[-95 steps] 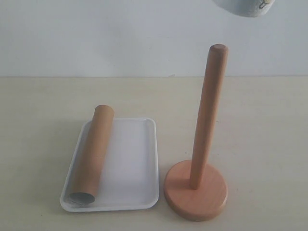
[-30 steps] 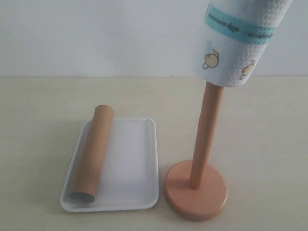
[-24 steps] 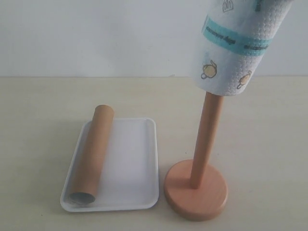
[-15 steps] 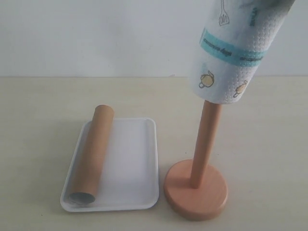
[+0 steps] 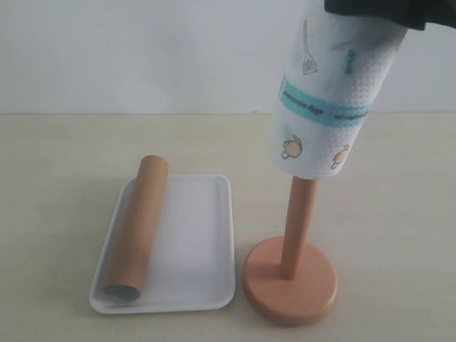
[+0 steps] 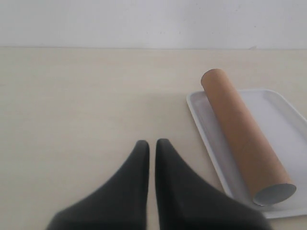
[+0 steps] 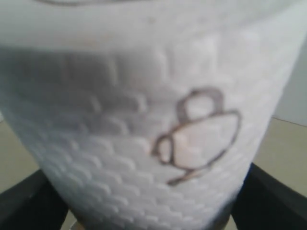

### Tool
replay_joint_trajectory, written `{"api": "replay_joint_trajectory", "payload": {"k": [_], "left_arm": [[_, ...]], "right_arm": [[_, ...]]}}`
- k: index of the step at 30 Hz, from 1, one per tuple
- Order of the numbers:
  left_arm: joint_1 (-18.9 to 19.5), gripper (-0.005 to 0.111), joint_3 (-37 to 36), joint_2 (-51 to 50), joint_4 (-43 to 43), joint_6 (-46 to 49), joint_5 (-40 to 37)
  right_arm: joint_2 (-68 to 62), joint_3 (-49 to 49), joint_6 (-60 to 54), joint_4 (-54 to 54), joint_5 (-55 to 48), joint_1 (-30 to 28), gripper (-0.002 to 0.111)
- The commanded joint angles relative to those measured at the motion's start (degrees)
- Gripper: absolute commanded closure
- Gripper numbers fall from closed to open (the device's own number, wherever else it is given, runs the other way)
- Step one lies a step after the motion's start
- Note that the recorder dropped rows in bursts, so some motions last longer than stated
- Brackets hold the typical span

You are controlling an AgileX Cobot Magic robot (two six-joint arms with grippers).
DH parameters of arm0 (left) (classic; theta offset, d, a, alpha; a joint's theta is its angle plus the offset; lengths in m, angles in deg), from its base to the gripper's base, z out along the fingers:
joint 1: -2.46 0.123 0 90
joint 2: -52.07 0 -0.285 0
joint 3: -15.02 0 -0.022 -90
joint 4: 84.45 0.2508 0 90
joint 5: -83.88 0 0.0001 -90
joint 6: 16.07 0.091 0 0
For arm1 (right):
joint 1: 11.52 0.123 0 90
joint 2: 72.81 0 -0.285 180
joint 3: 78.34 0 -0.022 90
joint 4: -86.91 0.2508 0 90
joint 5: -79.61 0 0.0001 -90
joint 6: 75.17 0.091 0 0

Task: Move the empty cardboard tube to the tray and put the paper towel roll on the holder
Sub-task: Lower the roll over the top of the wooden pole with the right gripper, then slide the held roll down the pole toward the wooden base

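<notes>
The empty cardboard tube (image 5: 135,228) lies along the left side of the white tray (image 5: 196,242). In the left wrist view the tube (image 6: 242,134) and tray (image 6: 283,115) lie off to one side of my left gripper (image 6: 152,143). That gripper is shut with nothing in it, over bare table. My right gripper (image 5: 377,8) is shut on the upper end of the paper towel roll (image 5: 328,107). The roll hangs tilted, threaded over the top of the holder's dowel (image 5: 298,228). Its round base (image 5: 288,281) stands right of the tray. The roll (image 7: 144,105) fills the right wrist view between dark fingers (image 7: 273,196).
A pale wooden table (image 5: 57,157) runs back to a white wall (image 5: 142,50). The tray and the holder's base stand close together, with a narrow gap between them. The table's front edge lies just below both.
The paper towel roll has come down over the dowel, covering more of it, and shifted slightly left. The right gripper's dark body has come into the top of the exterior view. Tube and tray unmoved.
</notes>
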Motion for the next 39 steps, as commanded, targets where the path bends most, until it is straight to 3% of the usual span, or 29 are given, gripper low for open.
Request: {"api": "replay_joint_trajectory", "payload": {"k": [1,18,21,26,28,39], "left_arm": [[0.2,0.103,-0.2,0.2,0.0,0.1,-0.1],[0.2,0.103,-0.2,0.2,0.0,0.1,-0.1],[0.2,0.103,-0.2,0.2,0.0,0.1,-0.1],[0.2,0.103,-0.2,0.2,0.0,0.1,-0.1],[0.2,0.103,-0.2,0.2,0.0,0.1,-0.1],[0.2,0.103,-0.2,0.2,0.0,0.1,-0.1]], "right_arm": [[-2.7,-0.2,-1.4,1.2,2.4,1.1,0.108],[-6.3,-0.2,-4.1,0.4,1.8,1.1,0.108],[-6.3,-0.2,-5.3,0.4,0.2,1.1,0.098],[-6.3,-0.2,-5.4,0.4,-0.6,1.1,0.054],[-6.3,-0.2,-5.4,0.4,-1.0,1.1,0.046],[-6.3,-0.2,-5.5,-0.1,-3.7,1.1,0.045]]}}
